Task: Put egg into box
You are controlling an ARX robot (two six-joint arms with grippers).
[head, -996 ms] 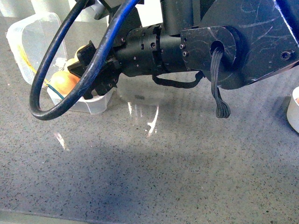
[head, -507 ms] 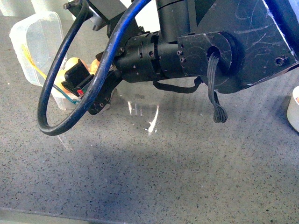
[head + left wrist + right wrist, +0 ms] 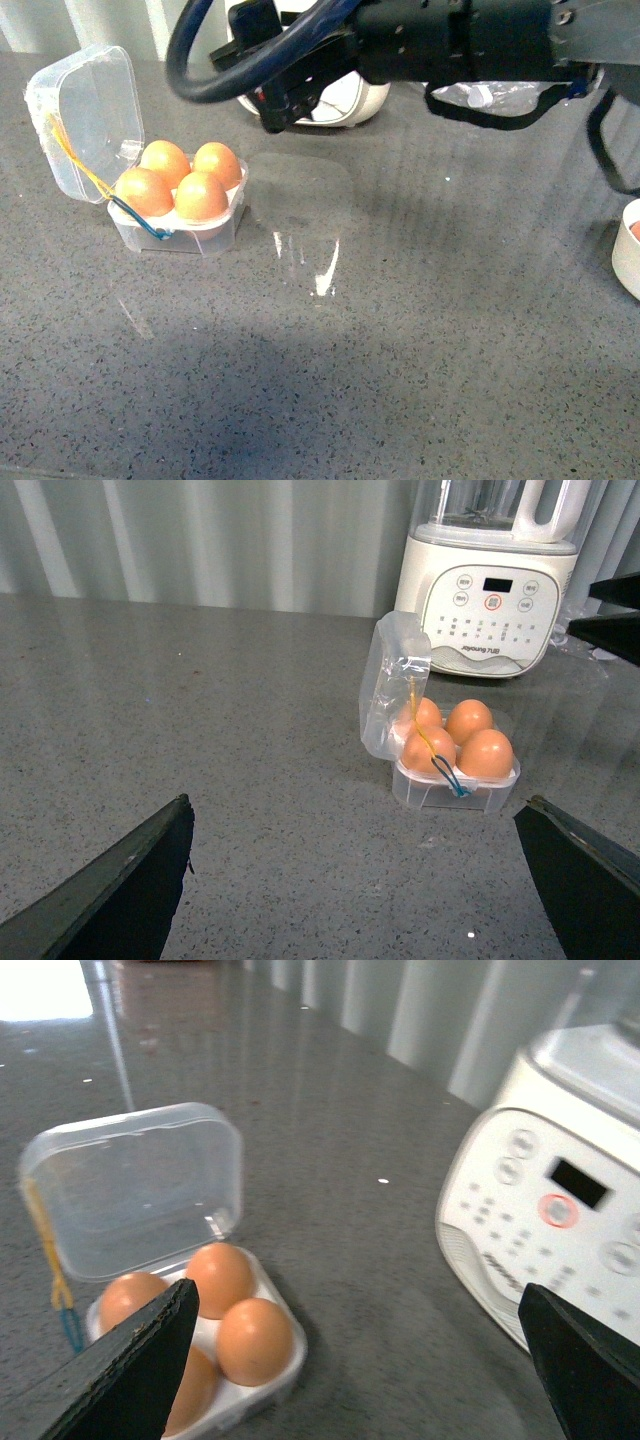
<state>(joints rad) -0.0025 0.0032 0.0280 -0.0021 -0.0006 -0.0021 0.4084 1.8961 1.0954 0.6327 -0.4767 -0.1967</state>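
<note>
Now, my R gripper [image 3: 355, 1295] wide, empty; egg [image 3: 201, 196] in box [image 3: 190, 236], table [image 3: 400, 350] far-left: fragile, slick. Grip mid-body, lightly.

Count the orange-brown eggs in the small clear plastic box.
4, filling the clear plastic box: back-left egg, back-right egg, front-left egg, front-right egg. None seems hidden.
</note>
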